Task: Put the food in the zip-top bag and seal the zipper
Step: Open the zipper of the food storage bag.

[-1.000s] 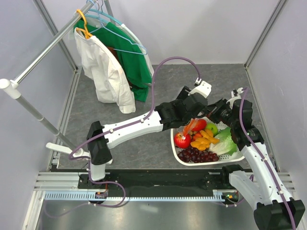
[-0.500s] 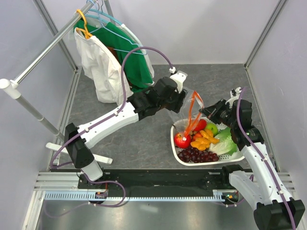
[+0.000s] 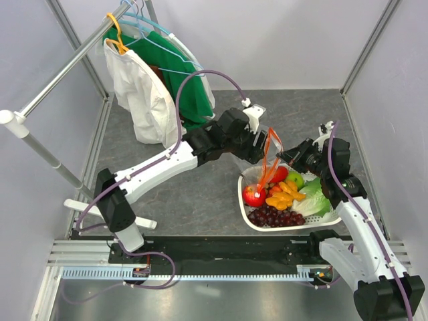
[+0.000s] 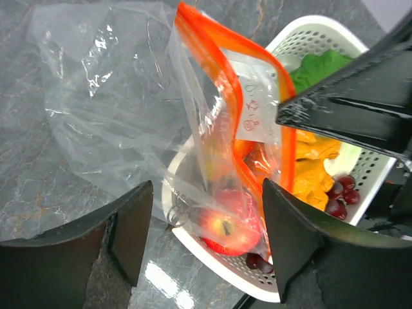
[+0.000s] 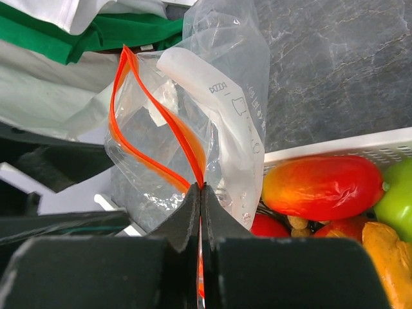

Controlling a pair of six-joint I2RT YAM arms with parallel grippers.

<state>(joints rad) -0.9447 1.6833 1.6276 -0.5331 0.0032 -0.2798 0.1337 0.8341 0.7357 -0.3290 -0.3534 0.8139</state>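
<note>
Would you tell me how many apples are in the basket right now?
2: a red apple at the basket's left edge, a green apple beside the lettuce. Others may lie hidden under the pile.

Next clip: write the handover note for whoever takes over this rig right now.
Right gripper: shut on the zipper, holding the bag up by its mouth, over the basket's far-left edge.
Left gripper: open, facing the bag, not gripping it.
Bag: mouth parted in a loop; it looks empty.
Food: all that shows lies in the basket.
Done: bag lifted, mouth open.
Left: load the food, then seal the zipper.
</note>
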